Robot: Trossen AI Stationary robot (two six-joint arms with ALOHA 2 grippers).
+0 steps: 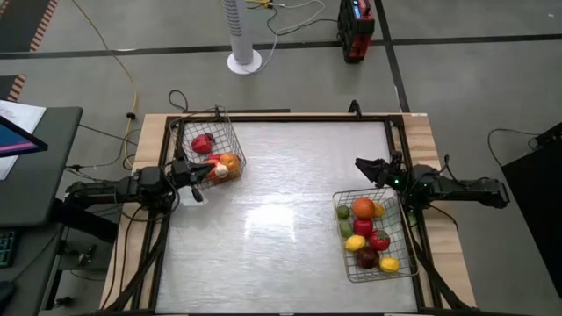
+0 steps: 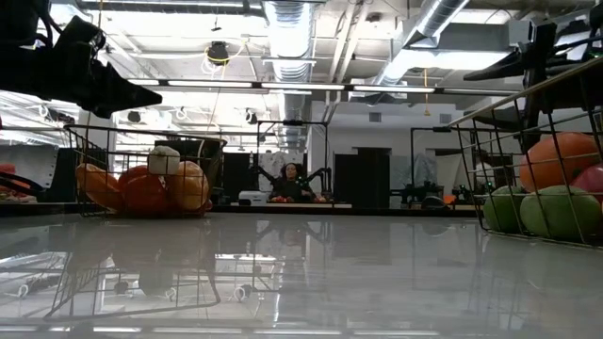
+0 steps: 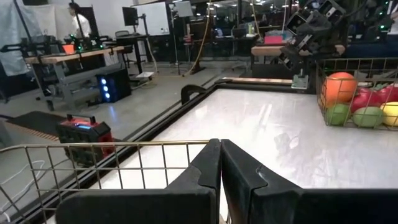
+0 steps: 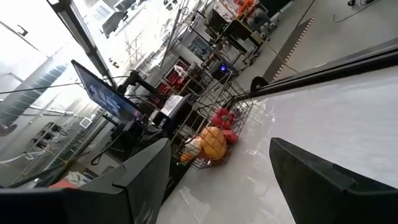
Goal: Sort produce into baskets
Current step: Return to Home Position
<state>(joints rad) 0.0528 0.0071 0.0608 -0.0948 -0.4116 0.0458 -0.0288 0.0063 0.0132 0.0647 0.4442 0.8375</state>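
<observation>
The left gripper (image 1: pixel 202 174) is hanging empty, fingers pressed together, just beside the wire basket (image 1: pixel 230 130) near the table's (image 1: pixel 281 211) far left corner. This basket is carrying a red pepper (image 1: pixel 203 142), an orange (image 1: pixel 229 161) bell pepper and garlic (image 1: pixel 221 173). The right gripper (image 1: pixel 363 165) is hovering spread wide and empty, beside the second basket (image 1: pixel 356 269) at the right edge, which is holding the remaining produce (image 1: pixel 367 230).

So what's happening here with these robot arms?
They are sorting toy produce into two wire baskets. All of it lies in the left basket or the right basket; none shows on the table. Both arms hold nothing: left gripper shut, right gripper open, each by its basket.
</observation>
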